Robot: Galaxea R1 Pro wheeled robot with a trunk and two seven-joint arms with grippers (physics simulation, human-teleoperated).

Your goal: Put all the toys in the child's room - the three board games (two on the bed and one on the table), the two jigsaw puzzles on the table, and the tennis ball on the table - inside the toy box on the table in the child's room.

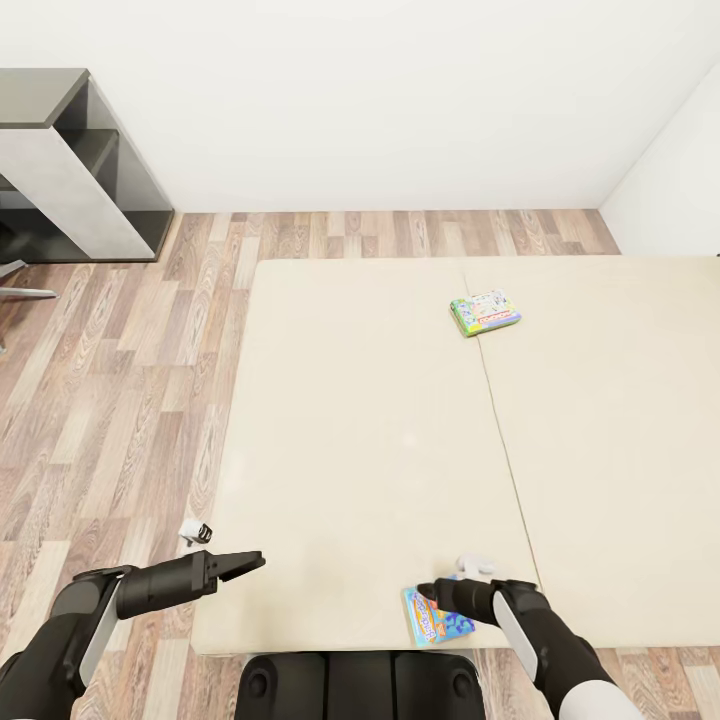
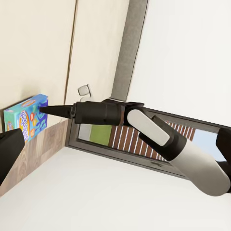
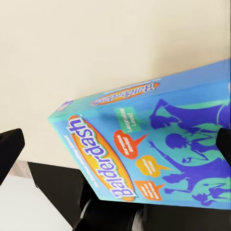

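A light blue board game [image 1: 438,617] lies on the beige bed [image 1: 380,430] at its near edge. My right gripper [image 1: 428,592] hovers at that box's far side, open. In the right wrist view the "Balderdash" box [image 3: 154,144] sits between the spread fingers [image 3: 9,154], with a gap on one side. The left wrist view shows the right gripper [image 2: 48,109] with its tip at the blue box [image 2: 26,118]. A green-edged board game [image 1: 485,313] rests farther back near the mattress seam. My left gripper [image 1: 245,563] hangs open over the bed's near left corner, holding nothing.
A low dark grey desk with a white panel [image 1: 70,170] stands at the back left, with chair legs [image 1: 20,290] beside it. A small white object [image 1: 197,532] lies on the plank floor by the bed's left side. My base [image 1: 360,685] touches the bed's near edge.
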